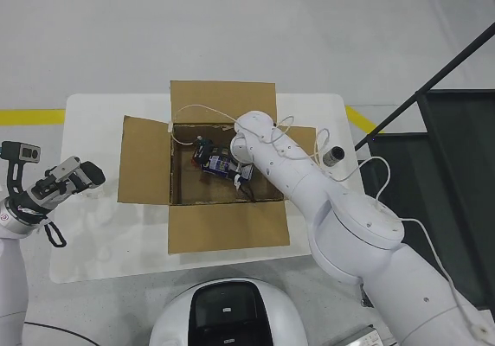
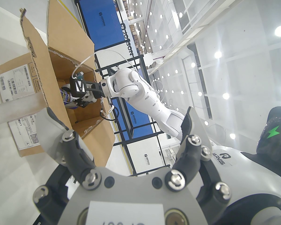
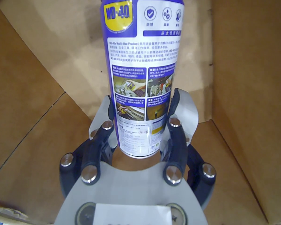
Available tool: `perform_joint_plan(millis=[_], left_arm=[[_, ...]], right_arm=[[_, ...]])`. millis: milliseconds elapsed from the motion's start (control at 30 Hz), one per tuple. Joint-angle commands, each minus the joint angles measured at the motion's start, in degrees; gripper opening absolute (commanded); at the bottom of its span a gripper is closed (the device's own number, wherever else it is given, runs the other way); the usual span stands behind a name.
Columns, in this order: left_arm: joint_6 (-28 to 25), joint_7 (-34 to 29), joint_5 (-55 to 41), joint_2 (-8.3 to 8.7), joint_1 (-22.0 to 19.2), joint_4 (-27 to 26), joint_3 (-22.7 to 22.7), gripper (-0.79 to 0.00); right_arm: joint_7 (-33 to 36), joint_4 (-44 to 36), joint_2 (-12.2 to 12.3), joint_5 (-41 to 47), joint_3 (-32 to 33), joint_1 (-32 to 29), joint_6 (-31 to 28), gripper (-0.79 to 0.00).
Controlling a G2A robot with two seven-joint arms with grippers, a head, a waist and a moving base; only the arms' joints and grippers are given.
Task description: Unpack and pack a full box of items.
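Observation:
An open cardboard box (image 1: 144, 160) sits mid-table with its four flaps spread out. Inside it my right gripper (image 3: 141, 105) is shut on a blue and white spray can (image 3: 141, 71), holding the can near its base with bare box floor behind. From above, the spray can (image 1: 217, 162) and the right gripper (image 1: 230, 169) lie low in the box. My left gripper (image 2: 117, 120) is open and holds nothing; it hangs off the table's left side, left gripper (image 1: 79, 177), facing the box (image 2: 58, 71) and the far right gripper (image 2: 78, 92).
The white table (image 1: 100, 233) has bare room left of and in front of the box. A dark metal frame (image 1: 455, 112) stands to the right. White cables (image 1: 208, 112) loop over the box's far flap.

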Motion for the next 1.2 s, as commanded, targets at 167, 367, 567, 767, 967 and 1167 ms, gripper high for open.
perform_joint_plan(millis=[167,367,567,767,967,1167], left_arm=[[0.00,0.00,0.00,0.00,0.00,0.00,0.00,0.000],[0.00,0.00,0.00,0.00,0.00,0.00,0.00,0.000],[0.00,0.00,0.00,0.00,0.00,0.00,0.00,0.000],[0.00,0.00,0.00,0.00,0.00,0.00,0.00,0.000],[0.00,0.00,0.00,0.00,0.00,0.00,0.00,0.000],[0.00,0.00,0.00,0.00,0.00,0.00,0.00,0.000]], right_arm=[[-2.37,0.70,0.84,-0.08,1.11,1.40,0.38,-0.785],[-1.54,0.21,1.35,-0.65,1.42,0.87,0.68,-0.785],[0.80,-0.48,1.10,-1.16,1.25,-1.00,2.14,-0.785],[1.26,-0.02,0.61,-0.96,1.44,-2.13,3.02,-0.785],[0.99,-0.12,0.10,-0.27,2.00,-1.99,3.73,0.000],[1.12,0.35,-0.70,0.48,2.38,-2.27,4.31,0.000]])
